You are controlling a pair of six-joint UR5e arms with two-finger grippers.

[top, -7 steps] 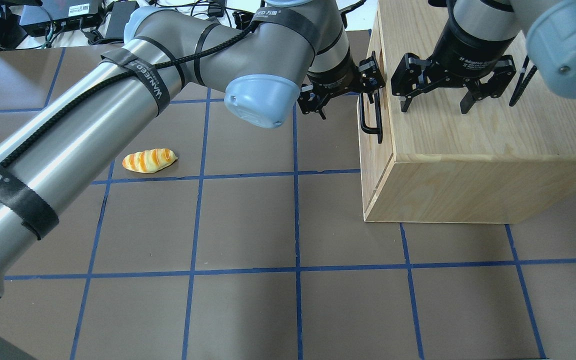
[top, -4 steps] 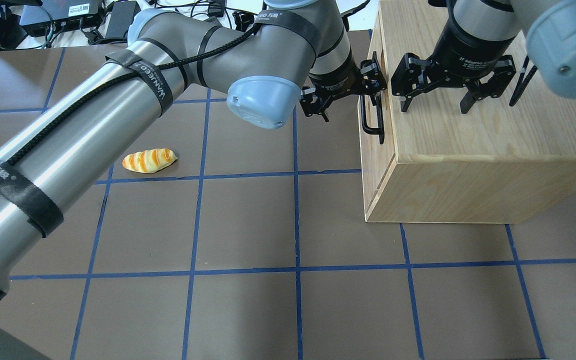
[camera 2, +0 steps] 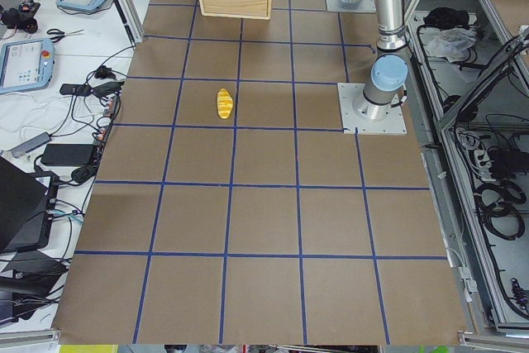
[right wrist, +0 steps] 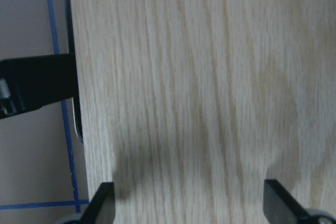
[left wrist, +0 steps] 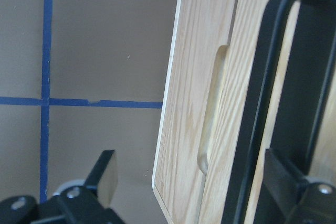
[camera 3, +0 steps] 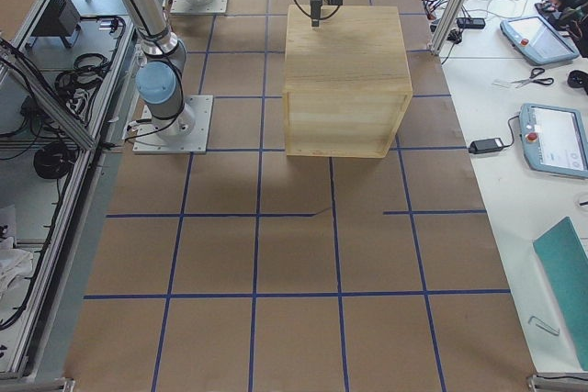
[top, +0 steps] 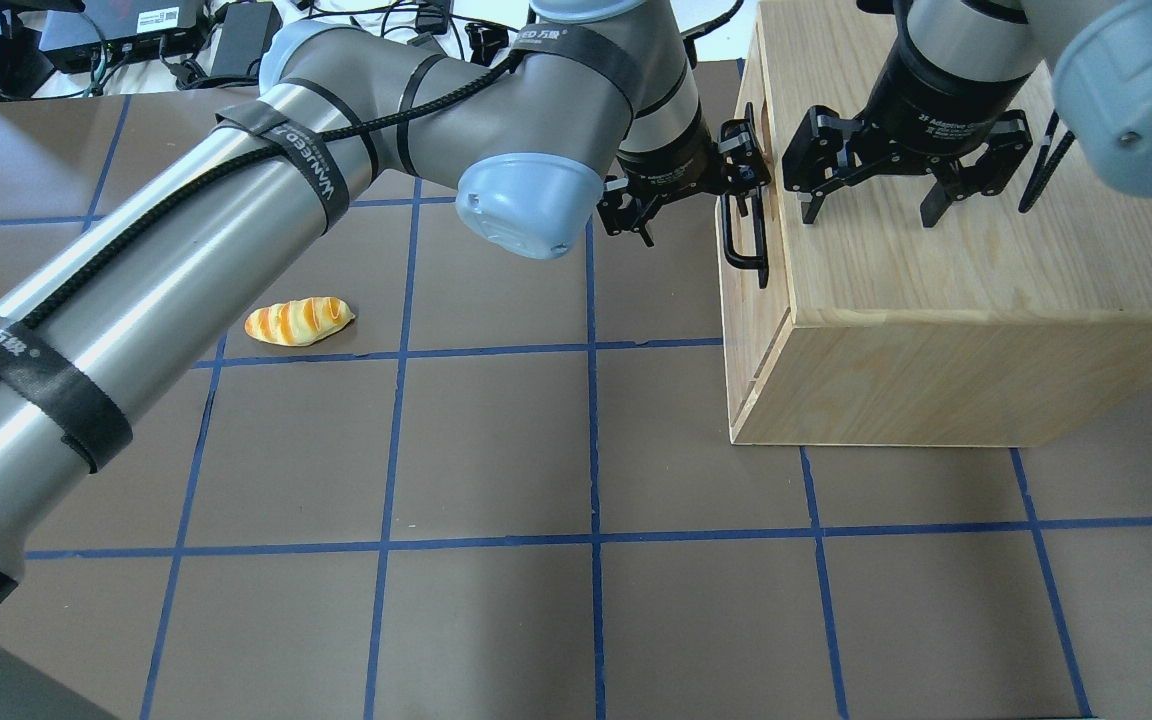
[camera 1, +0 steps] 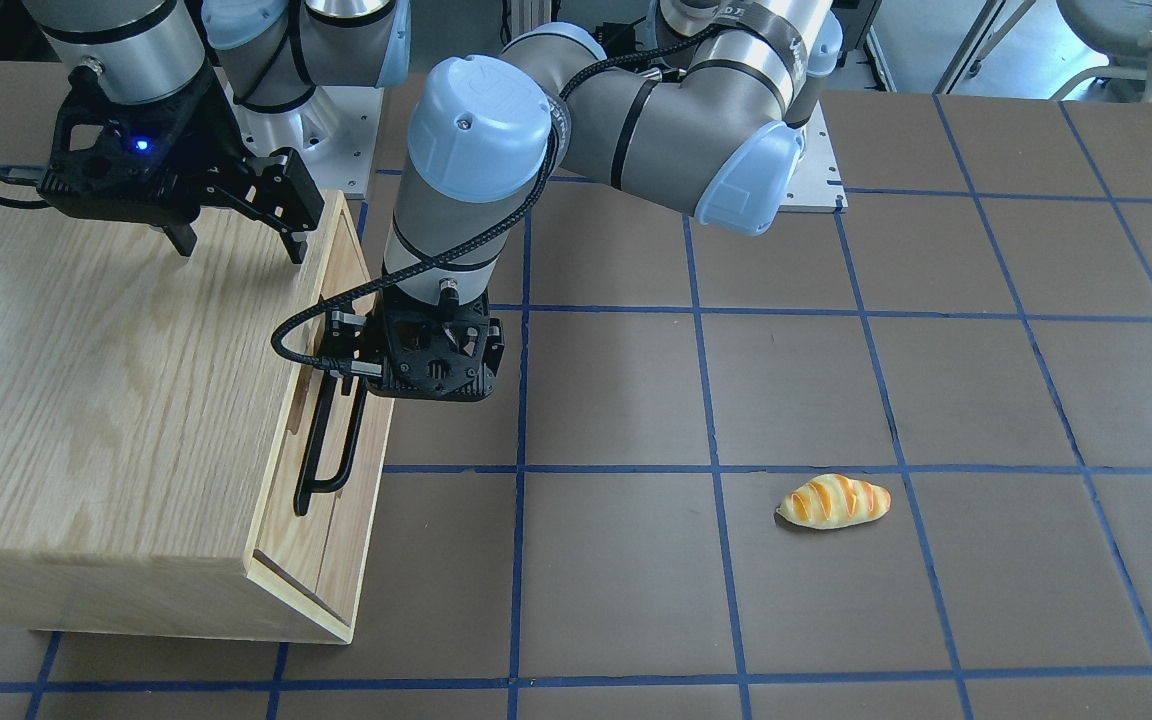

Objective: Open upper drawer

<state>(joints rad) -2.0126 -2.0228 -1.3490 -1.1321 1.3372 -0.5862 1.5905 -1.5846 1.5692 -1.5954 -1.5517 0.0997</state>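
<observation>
Our left gripper (top: 698,195) stands spread astride the black handle (camera 1: 328,450) of the upper drawer (camera 1: 301,535), flush in the cabinet (top: 936,300) front; we see bare table (top: 656,450) before it, bread (top: 298,322) well aside, right gripper (top: 871,215) spread over the top.

The cabinet (top: 936,290) is pale, matt wood with open grain, and the upper drawer (camera 1: 341,255) front matches it. The handle (top: 744,262) is black metal, faintly shiny. The left arm (top: 186,260) is satin silver metal with glossy blue plastic caps. The table (top: 496,450) is matt brown, and the bread roll (top: 298,322) is glossy.
</observation>
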